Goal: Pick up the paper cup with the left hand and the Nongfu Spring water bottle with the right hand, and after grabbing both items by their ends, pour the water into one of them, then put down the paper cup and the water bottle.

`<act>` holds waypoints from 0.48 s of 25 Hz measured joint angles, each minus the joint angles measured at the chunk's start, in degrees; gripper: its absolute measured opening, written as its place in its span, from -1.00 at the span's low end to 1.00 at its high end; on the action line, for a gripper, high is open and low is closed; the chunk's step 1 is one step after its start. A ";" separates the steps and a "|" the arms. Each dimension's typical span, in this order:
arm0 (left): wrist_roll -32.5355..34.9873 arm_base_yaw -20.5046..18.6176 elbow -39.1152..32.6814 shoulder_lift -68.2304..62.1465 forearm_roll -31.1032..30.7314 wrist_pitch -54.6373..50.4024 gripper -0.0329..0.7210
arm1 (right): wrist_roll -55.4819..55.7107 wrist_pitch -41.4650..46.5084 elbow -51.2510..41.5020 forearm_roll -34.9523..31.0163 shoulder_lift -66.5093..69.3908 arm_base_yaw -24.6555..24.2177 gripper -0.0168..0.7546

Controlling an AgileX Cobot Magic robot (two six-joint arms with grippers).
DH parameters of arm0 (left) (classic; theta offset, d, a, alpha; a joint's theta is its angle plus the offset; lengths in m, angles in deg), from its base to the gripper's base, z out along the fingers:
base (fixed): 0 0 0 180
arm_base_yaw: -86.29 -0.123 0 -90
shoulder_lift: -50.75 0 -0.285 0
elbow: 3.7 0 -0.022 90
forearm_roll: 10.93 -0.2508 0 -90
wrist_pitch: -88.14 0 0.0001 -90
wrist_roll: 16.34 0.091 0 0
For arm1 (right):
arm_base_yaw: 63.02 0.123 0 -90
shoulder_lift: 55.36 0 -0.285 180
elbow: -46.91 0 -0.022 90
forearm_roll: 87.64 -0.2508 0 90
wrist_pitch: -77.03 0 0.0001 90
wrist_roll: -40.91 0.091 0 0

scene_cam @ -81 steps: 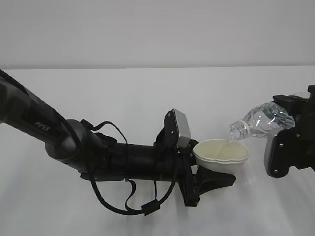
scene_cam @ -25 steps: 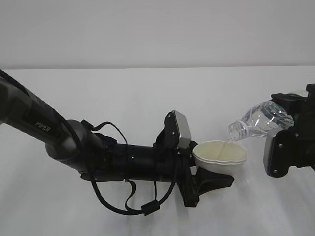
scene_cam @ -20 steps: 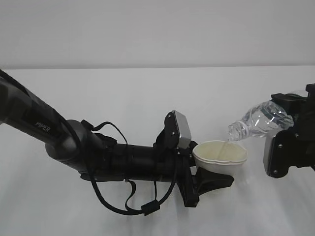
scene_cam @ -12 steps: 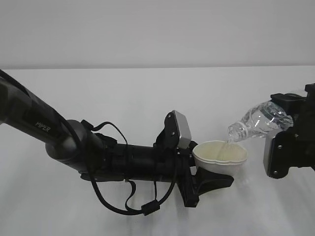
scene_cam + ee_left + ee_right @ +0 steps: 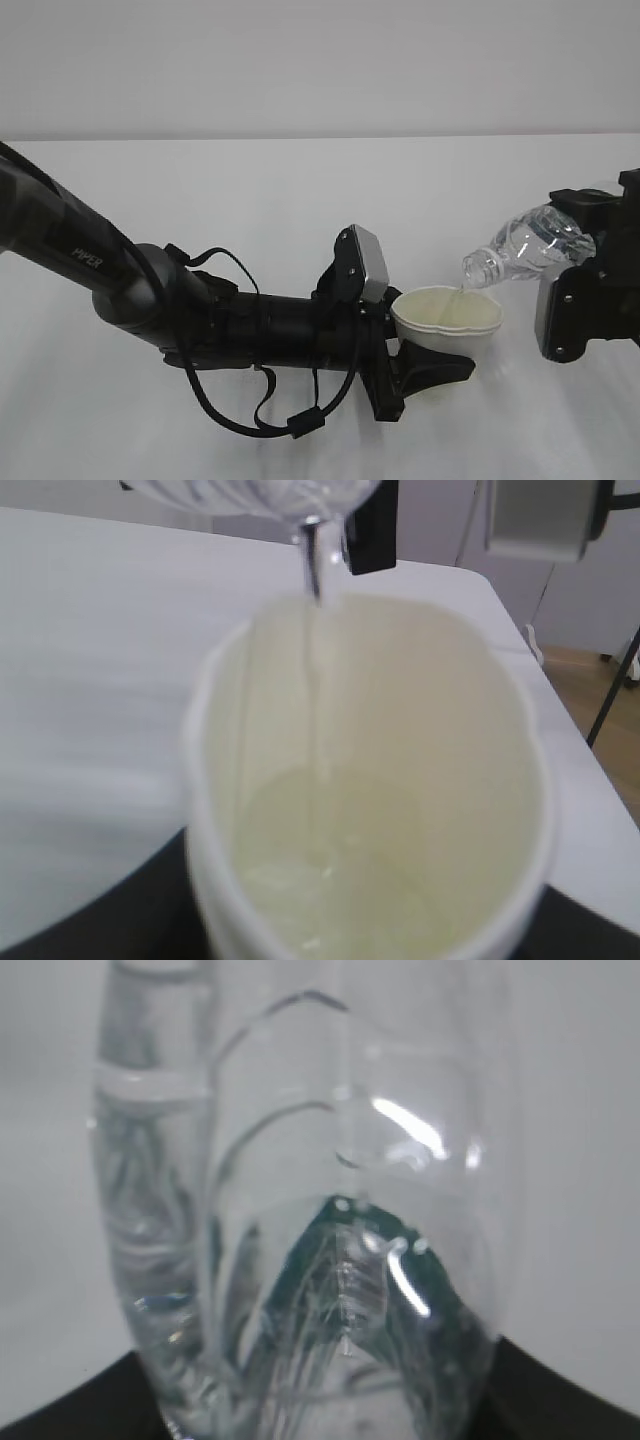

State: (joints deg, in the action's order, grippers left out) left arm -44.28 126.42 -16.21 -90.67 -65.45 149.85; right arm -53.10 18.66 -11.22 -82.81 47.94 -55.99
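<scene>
Almost nothing is altered since a second ago: the squeezed off-white paper cup [image 5: 447, 316] is kept clamped by the black "PIPER"-lettered left gripper [image 5: 425, 362] above the white table [image 5: 250, 200], the clear ribbed bottle [image 5: 525, 245] is held tilted by the right gripper [image 5: 590, 255], so clear water [image 5: 318, 680] is judged still pouring.

Bottle [image 5: 528, 246] mouth above cup [image 5: 447, 316] rim

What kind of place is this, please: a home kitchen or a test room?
Probably a robot test room or lab, not a kitchen. A bare white table stands before a plain white wall, with nothing homely around. The left wrist view shows a wooden floor and a black stand leg beside the table.
</scene>
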 joint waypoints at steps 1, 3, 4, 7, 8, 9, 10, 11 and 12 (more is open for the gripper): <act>0.00 0.00 0.00 0.00 0.00 0.00 0.13 | 0.00 0.00 0.00 0.00 0.00 0.00 0.04; 0.00 0.00 0.00 0.00 0.00 0.00 0.13 | 0.00 0.00 0.00 0.00 0.00 0.00 0.04; 0.00 0.00 0.00 0.00 0.00 0.00 0.13 | 0.00 0.00 0.00 0.03 0.00 0.00 0.04; 0.00 0.00 0.00 0.00 0.00 0.00 0.13 | -0.02 0.00 0.00 0.15 0.00 0.00 0.04; 0.00 0.00 0.00 0.00 0.00 0.00 0.13 | -0.02 0.00 0.00 0.26 0.00 0.00 0.04; 0.00 0.00 0.00 0.00 0.00 0.00 0.13 | -0.02 0.00 0.00 0.39 0.00 0.00 0.04; 0.00 0.00 0.00 0.00 0.00 0.00 0.13 | -0.02 0.00 0.00 0.47 0.00 0.00 0.04; 0.00 0.00 0.00 0.00 0.00 0.00 0.13 | -0.02 0.00 0.00 0.62 0.00 0.00 0.04; 0.00 0.00 0.00 0.00 0.00 0.00 0.13 | -0.12 0.00 0.00 0.76 0.00 0.00 0.04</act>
State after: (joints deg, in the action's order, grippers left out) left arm -44.28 126.42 -16.21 -90.67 -65.45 149.85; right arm -53.22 18.66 -11.22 -82.05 47.94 -55.99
